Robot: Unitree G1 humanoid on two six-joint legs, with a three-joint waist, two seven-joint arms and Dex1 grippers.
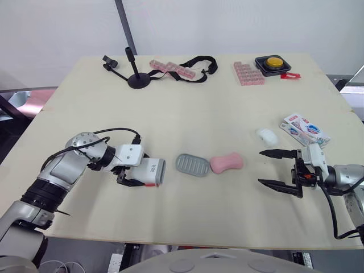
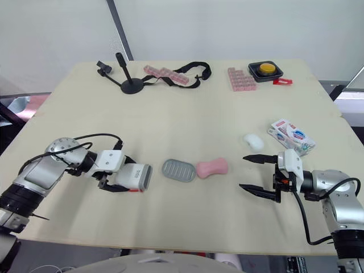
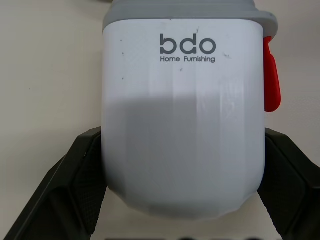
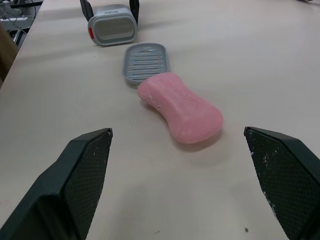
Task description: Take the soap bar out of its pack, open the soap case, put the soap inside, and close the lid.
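A pink soap bar [image 1: 226, 162] lies bare on the table, touching a grey ridged tray [image 1: 192, 165] on its left. Left of the tray, my left gripper [image 1: 142, 172] is shut on the white soap case [image 1: 153, 171], which lies on its side with its grey-rimmed end towards the tray. In the left wrist view the fingers [image 3: 75, 185] press both sides of the case [image 3: 182, 115]. My right gripper [image 1: 261, 167] stands open to the right of the soap, pointing at it with nothing between its fingers [image 4: 80, 175]. The soap pack [image 1: 304, 129] lies behind it.
A small white crumpled piece [image 1: 267, 136] lies beside the pack. At the far edge stand a black stand [image 1: 136, 79], a black strap [image 1: 196, 67], pink block strips [image 1: 248, 74] and a yellow button in a black box [image 1: 274, 62].
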